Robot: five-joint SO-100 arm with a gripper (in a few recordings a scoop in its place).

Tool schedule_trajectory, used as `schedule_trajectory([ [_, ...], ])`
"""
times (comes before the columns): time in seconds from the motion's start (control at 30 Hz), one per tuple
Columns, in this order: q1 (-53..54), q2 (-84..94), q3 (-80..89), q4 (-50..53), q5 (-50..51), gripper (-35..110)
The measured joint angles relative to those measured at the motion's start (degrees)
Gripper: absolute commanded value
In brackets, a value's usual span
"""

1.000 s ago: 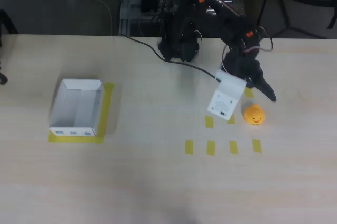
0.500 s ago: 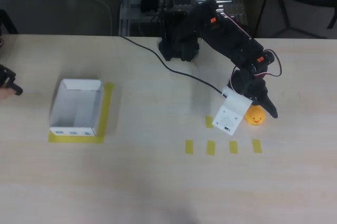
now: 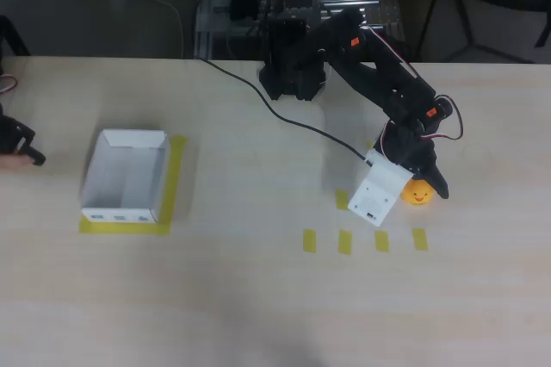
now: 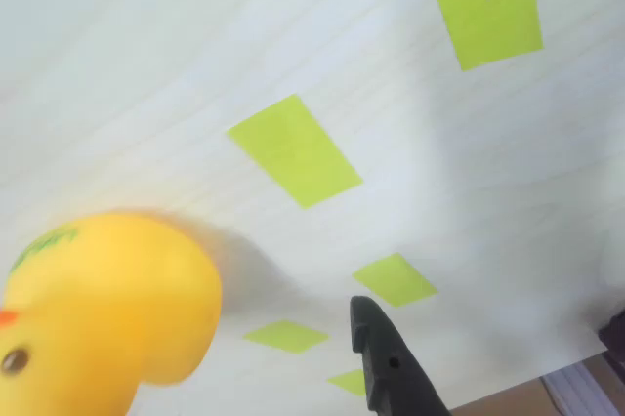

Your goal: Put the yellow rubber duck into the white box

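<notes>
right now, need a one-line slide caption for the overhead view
Black robot arm's claw lowered around the small yellow rubber duck, far across the pale wooden table from the open white cardboard box.

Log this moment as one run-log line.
phase: approach | gripper: open, over yellow rubber duck | duck: on table, ungrasped | white box: empty, far left

The overhead view is evenly and softly lit from above, a little hazy, with low contrast on the pale counter (image 3: 258,298). Shadows are faint and short: a dim patch lies under the arm and beside the white box (image 3: 126,176). The room behind the counter is dark. The wrist view is bright and washed out; the yellow rubber duck (image 4: 103,313) is close and blurred at its edges, casting a soft grey shadow.
</notes>
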Motion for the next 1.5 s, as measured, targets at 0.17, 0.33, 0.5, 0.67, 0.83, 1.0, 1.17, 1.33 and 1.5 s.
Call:
schedule_trajectory([
  [0.17,-0.5,-2.6,-0.8,-0.1,0.0,62],
  [0.33,-1.1,-8.3,-6.6,-0.1,1.4,62],
  [0.5,-1.6,-11.8,-13.1,0.6,2.8,61],
  [0.67,-1.8,-13.3,-16.8,0.6,3.5,34],
  [0.83,-1.8,-14.9,-19.1,0.6,4.9,0],
  [1.0,-1.9,-15.9,-21.3,0.6,6.0,0],
  [1.17,-2.0,-15.9,-21.4,0.6,6.0,0],
  [1.33,-1.9,-16.0,-22.6,0.6,8.7,0],
  [1.5,1.0,-12.7,-23.1,0.6,13.4,0],
])
